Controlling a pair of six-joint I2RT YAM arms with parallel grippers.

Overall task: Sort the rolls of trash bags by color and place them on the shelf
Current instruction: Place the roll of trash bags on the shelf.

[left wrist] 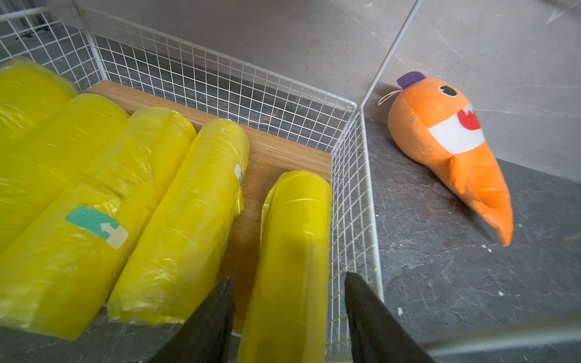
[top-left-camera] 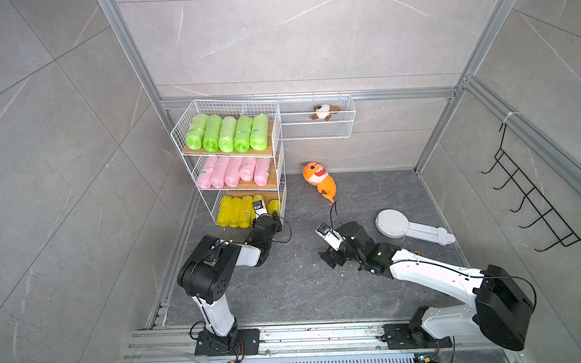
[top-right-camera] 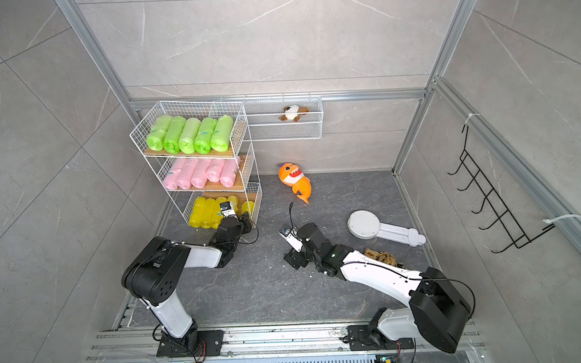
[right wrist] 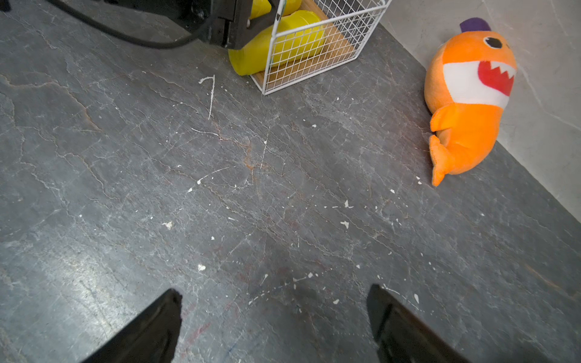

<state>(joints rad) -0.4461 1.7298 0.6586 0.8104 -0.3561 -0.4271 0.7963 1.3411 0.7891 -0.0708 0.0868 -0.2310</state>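
1. Left gripper (left wrist: 289,278): jaws parted, loosely straddling the near end of the fifth yellow roll (left wrist: 295,220).
2. Roll lies lengthwise straight ahead, on the bottom tier of the shelf (left wrist: 352,176).
3. Right gripper (right wrist: 273,290): wide, empty, farther off.

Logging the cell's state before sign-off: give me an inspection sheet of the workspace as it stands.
Surface: dark stone floor, white flecks scattered.
Job's things: shelf holds green rolls top, pink rolls middle, yellow rolls bottom; lone yellow roll beside the wire side.
Clutter: orange plush shark and white paddle-shaped piece on floor; small plush in wall basket.
Grippers: left gripper open, jaws astride the lone yellow roll; right gripper open, empty, over bare floor.
Cables: black cable loop at each wrist.
Surroundings: grey tiled walls, aluminium frame, black hook rack.
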